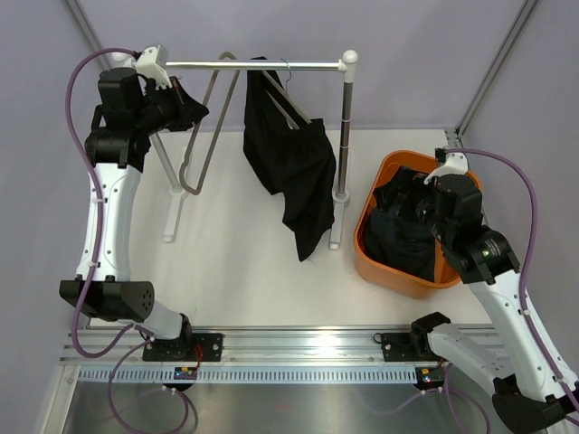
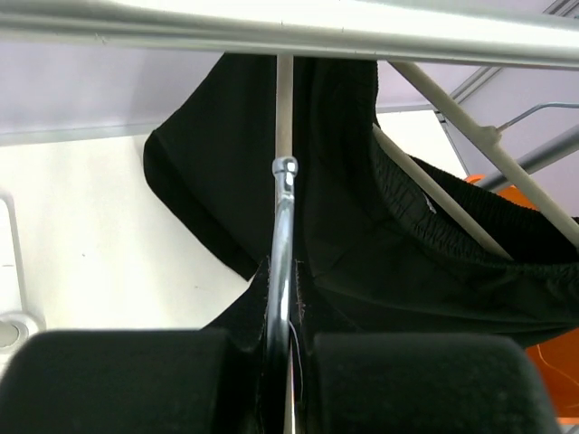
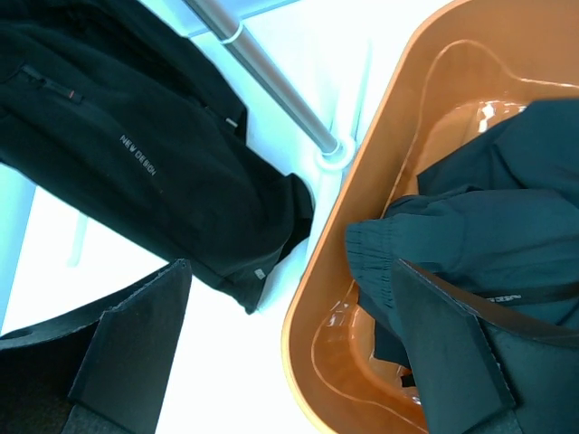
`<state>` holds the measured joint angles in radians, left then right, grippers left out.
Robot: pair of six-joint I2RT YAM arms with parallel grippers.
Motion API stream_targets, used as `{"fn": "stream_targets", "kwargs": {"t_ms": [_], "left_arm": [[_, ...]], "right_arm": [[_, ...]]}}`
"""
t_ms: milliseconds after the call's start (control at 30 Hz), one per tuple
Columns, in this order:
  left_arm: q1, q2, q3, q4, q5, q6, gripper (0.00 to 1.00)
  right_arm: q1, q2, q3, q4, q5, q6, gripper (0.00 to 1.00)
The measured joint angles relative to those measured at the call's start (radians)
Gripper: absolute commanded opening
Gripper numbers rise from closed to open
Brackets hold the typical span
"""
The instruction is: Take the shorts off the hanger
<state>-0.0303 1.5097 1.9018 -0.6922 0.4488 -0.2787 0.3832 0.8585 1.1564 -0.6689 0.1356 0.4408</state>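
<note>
The left gripper (image 2: 280,353) is clamped tight on the rod of an empty chrome hanger (image 2: 281,235) just under the rail (image 2: 271,23), and the hanging shorts (image 2: 362,244) drape over a white hanger (image 2: 452,115) close behind it. The right gripper (image 3: 289,362) stands wide with nothing between its fingers, over the rim of the orange basket (image 3: 312,298), where a second pair (image 3: 493,235) lies bunched. Only the overhead view shows the rack post (image 1: 344,127) between the hanging shorts and the basket as a whole layout, and only the right wrist view shows small white lettering on the hanging leg.
</note>
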Motion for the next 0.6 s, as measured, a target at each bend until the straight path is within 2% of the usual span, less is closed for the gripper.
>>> {"fn": "stream_targets", "kwargs": {"t_ms": [600], "left_arm": [[0.0,0.083,0.075,0.06,-0.03,0.008,0.0]], "right_arm": [[0.0,0.018,-0.013,0.054,-0.086,-0.026,0.99]]}}
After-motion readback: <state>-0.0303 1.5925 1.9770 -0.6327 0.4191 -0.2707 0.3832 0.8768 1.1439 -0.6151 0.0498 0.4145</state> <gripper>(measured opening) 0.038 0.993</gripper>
